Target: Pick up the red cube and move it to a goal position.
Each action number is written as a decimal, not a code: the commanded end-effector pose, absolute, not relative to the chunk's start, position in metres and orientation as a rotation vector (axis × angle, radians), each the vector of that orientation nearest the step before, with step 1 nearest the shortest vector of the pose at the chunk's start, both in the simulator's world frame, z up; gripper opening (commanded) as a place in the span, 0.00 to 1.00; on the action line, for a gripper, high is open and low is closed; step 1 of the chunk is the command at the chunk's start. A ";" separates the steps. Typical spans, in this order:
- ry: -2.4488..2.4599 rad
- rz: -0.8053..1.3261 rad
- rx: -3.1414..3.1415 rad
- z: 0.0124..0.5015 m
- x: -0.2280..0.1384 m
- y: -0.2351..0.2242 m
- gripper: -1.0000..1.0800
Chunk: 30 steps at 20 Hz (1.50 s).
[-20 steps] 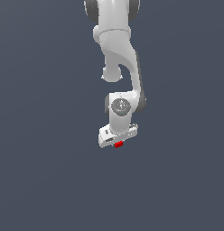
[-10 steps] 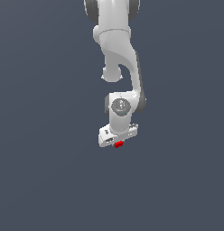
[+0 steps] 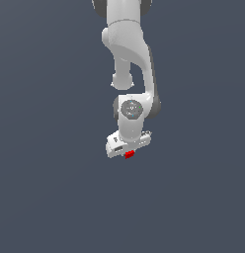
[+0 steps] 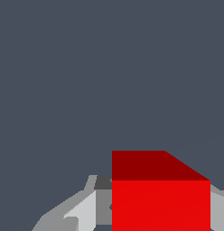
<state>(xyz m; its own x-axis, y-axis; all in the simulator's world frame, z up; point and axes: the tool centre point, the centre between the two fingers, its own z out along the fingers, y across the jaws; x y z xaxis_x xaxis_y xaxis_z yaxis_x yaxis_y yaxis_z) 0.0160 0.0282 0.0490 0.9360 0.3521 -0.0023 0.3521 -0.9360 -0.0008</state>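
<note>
Wrist view first: the red cube [image 4: 161, 194] fills the near corner, pinched between the gripper [image 4: 150, 205] jaws, so they're clamped on it. In the exterior view it pokes out at 6 o'clock under the white hand. Looks like the carry step; next it needs steering to the goal, which I can't spot. It's a cube: no long axis, one face toward the camera.

The smooth white robot arm [image 3: 128, 44] is made of fat round parts joined like a bent pipe. Dark grey bands show at its joints. Near the end sits a round grey cap [image 3: 131, 108] with tiny dots on it. Below is the wide, flat white hand [image 3: 127, 147], shaped like a short bar. In the wrist view, its light grey fingers [image 4: 82, 210] look blocky.
</note>
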 end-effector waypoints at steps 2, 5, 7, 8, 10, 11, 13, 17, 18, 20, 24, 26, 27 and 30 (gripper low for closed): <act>-0.562 0.001 -3.091 0.073 0.013 0.026 0.00; -0.563 0.001 -3.091 0.099 0.009 0.023 0.00; -0.563 0.001 -3.091 0.120 0.006 0.021 0.00; -0.563 0.001 -3.091 0.131 0.005 0.020 0.00; -0.563 0.001 -3.091 0.154 0.002 0.017 0.00; -0.563 0.001 -3.091 0.167 0.000 0.016 0.00; -0.563 0.001 -3.091 0.192 -0.003 0.014 0.00; -0.563 0.001 -3.091 0.240 -0.009 0.009 0.00; -0.564 0.000 -3.090 0.251 -0.011 0.008 0.00; -0.564 0.000 -3.090 0.273 -0.013 0.005 0.00; -0.564 0.000 -3.090 0.311 -0.017 0.002 0.00; -0.564 0.000 -3.090 0.326 -0.018 0.000 0.00; -0.564 0.000 -3.090 0.333 -0.018 -0.001 0.00; -0.563 0.000 -3.090 0.349 -0.020 -0.003 0.00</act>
<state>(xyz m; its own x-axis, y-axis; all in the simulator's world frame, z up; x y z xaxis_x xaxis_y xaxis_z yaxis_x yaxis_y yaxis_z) -0.0186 -0.0019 0.3405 0.9358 0.3525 0.0011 0.3525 -0.9358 0.0000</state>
